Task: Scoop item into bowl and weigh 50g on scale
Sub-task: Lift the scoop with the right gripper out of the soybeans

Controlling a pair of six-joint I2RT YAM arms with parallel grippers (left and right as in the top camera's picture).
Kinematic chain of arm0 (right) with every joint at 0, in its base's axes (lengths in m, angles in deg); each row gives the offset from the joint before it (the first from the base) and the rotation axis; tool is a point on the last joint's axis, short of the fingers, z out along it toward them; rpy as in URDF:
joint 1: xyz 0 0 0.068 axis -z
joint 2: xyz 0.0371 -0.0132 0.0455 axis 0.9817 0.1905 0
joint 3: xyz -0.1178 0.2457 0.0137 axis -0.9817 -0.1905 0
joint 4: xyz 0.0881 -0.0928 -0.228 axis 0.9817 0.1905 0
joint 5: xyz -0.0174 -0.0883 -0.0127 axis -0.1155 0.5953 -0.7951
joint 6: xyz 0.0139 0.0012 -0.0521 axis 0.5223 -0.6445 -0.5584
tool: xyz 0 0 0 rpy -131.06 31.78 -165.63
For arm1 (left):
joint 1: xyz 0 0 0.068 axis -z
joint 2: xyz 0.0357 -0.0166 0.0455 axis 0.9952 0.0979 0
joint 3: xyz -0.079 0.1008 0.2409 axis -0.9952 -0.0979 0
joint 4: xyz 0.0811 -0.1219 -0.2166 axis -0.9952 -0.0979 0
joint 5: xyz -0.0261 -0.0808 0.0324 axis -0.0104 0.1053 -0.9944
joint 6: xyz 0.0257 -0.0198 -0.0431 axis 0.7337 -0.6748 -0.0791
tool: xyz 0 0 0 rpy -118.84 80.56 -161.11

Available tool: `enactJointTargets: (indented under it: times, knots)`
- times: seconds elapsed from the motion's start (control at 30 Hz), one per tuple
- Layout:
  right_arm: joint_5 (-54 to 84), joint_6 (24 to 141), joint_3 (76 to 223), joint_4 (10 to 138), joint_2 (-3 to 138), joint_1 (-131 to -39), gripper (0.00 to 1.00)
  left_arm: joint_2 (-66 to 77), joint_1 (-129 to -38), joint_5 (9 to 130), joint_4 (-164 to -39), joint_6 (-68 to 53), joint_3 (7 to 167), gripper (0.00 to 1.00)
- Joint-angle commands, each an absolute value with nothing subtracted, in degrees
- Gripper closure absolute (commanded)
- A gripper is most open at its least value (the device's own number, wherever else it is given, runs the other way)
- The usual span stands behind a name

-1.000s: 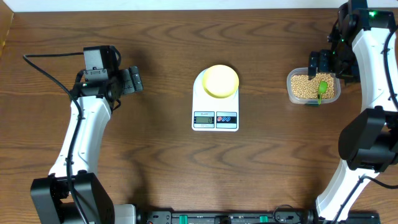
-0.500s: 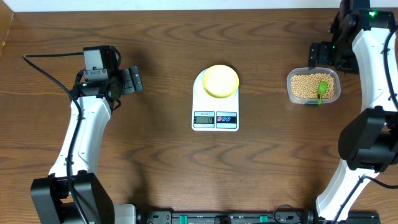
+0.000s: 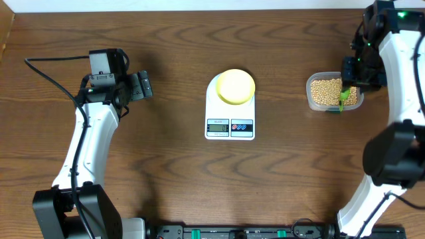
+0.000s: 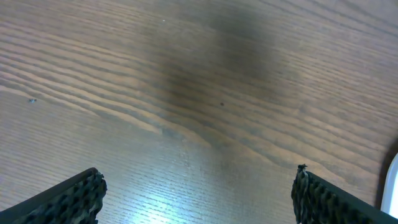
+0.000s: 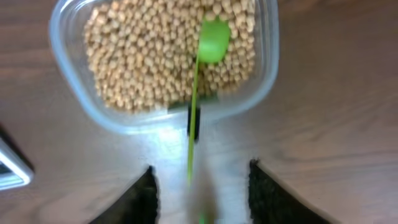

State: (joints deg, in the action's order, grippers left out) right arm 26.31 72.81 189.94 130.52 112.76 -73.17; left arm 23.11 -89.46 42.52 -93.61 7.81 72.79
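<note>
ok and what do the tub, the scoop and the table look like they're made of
Tub: probably clear plastic; the beans and the wood show through its glossy wall.
Scoop: bright green plastic, judging by its even colour and thin moulded handle.
Table: brown wood or wood-look laminate, with visible grain and a slight sheen.

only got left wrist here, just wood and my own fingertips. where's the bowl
observer: The pale yellow bowl sits on the scale, mid-table, to the right of your left hand.
operator: any beans in it
observer: None show; the beans fill a clear container further right.
operator: scoop?
observer: The green scoop lies on the beans, its handle running between the closing fingers of the right hand.
</note>
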Motion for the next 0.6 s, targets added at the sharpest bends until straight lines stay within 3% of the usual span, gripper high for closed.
enactJointTargets:
  times: [0.0, 0.2, 0.57]
  knots:
    - [26.44, 72.89, 189.68, 131.55, 106.4, -73.63, 0.55, 23.92, -89.46, 41.56, -93.74, 7.29, 72.84, 0.02]
    - [26.42, 73.55, 182.09, 128.86, 105.05, -73.65, 0.43, 23.92, -89.46, 41.56, -93.74, 7.29, 72.84, 0.02]
    - [25.32, 76.74, 163.34, 111.11, 105.05, -73.96, 0.52, 23.92, -89.46, 41.56, -93.74, 7.29, 72.84, 0.02]
